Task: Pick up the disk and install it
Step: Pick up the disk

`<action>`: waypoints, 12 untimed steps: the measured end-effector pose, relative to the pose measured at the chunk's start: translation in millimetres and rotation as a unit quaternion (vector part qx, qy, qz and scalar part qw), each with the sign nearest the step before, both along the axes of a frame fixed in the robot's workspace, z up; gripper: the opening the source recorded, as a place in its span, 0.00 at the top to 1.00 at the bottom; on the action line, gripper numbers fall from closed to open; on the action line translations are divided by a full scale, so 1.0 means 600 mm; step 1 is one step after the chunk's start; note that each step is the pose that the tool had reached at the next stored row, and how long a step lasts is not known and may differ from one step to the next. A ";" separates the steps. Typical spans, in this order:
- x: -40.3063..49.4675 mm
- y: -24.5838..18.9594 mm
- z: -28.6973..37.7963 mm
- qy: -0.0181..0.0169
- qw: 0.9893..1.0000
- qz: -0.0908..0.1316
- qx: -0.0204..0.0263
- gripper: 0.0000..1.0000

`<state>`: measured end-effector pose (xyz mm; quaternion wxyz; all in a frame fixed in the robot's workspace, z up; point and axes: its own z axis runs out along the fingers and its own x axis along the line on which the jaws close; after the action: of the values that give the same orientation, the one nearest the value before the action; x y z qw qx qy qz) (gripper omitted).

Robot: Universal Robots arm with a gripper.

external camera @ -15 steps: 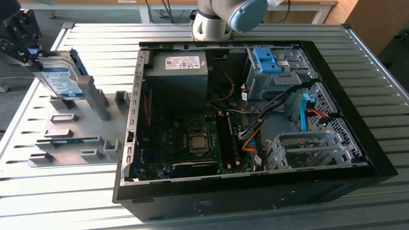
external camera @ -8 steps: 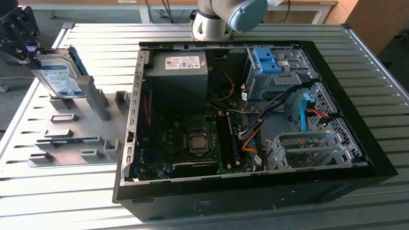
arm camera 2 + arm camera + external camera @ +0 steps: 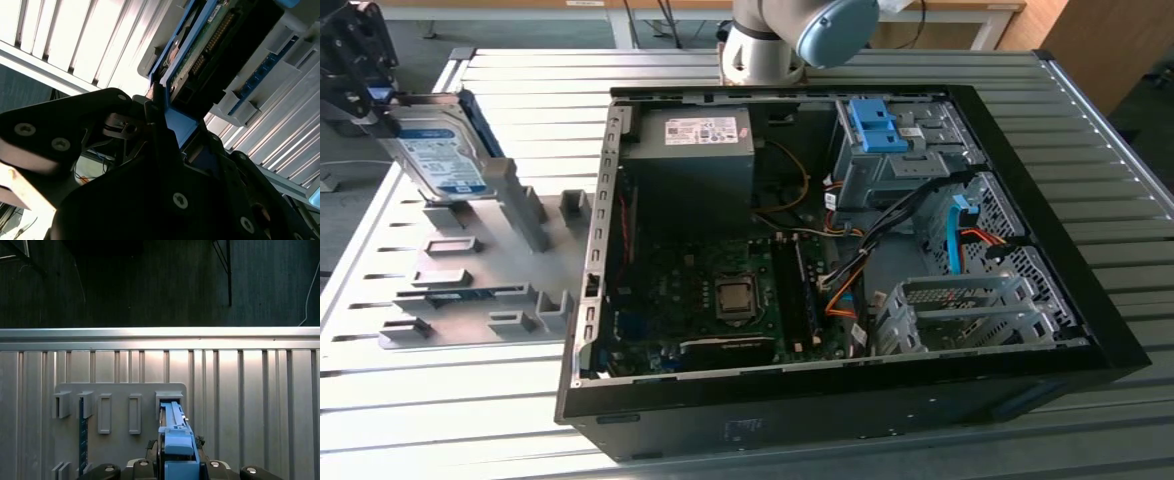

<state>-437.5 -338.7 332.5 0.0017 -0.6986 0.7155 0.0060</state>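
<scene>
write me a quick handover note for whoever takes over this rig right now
Gripper: shut on the disk, holding it upright by its top end.
Disk: over the grey parts rack, to the exterior view's left of the open computer case. I cannot tell whether it is clear of its slot.
Done: disk grasped.
Left: the install; the disk is not in the case.

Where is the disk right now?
In the exterior view, the disk is at the far left, held in the gripper at the grey rack, left of the open computer case.
</scene>
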 end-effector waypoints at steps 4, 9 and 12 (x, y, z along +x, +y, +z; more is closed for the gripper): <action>0.000 0.0000 0.007 0.000 1.000 0.000 0.000 0.63; 0.000 0.0000 0.016 0.000 1.000 0.000 0.000 0.63; 0.000 0.0000 0.021 0.000 1.000 0.000 0.000 0.63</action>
<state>-437.5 -338.7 345.2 0.0017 -0.6986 0.7155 0.0060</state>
